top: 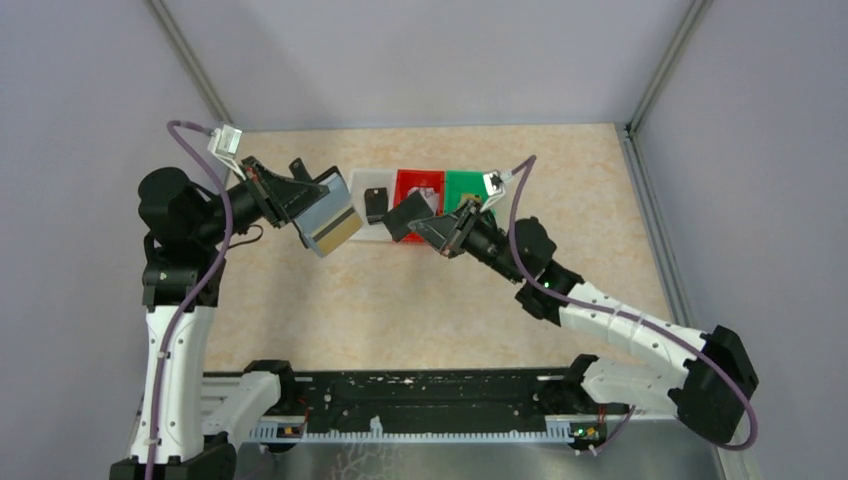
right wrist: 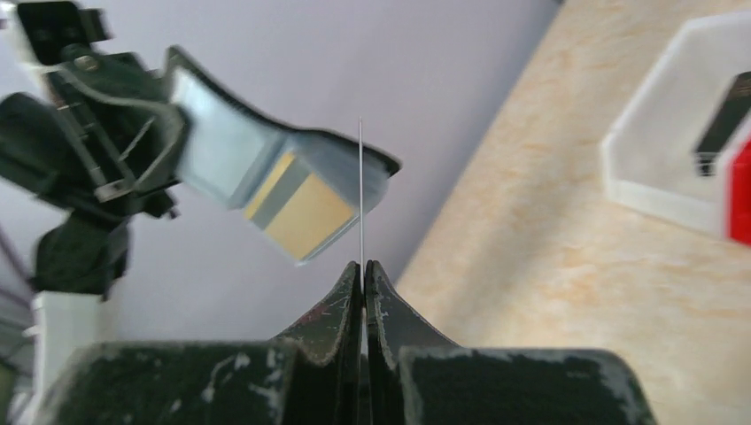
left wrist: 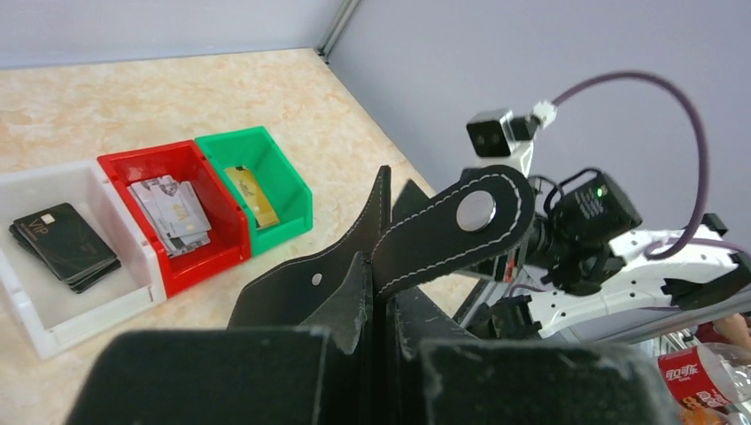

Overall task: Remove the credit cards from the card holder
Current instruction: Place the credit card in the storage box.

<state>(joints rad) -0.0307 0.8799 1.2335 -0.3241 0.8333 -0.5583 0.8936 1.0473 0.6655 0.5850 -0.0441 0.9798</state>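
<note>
My left gripper (top: 298,197) is shut on the black card holder (top: 330,215) and holds it open in the air at the left. The holder's grey inside shows a gold/tan card (top: 343,231). In the left wrist view the jaws (left wrist: 383,276) pinch the black leather, and the strap tab (left wrist: 452,226) with its snap sticks up. My right gripper (top: 428,228) is shut on a thin black card (top: 404,216) just right of the holder. In the right wrist view this card (right wrist: 361,195) shows edge-on between the closed fingertips (right wrist: 363,270), in front of the holder (right wrist: 266,168).
Three bins stand in a row at the back: a white bin (left wrist: 53,323) with black cards (left wrist: 64,243), a red bin (left wrist: 190,261) with silvery cards (left wrist: 170,211), and a green bin (left wrist: 288,204) with a gold card (left wrist: 248,195). Grey walls enclose the table.
</note>
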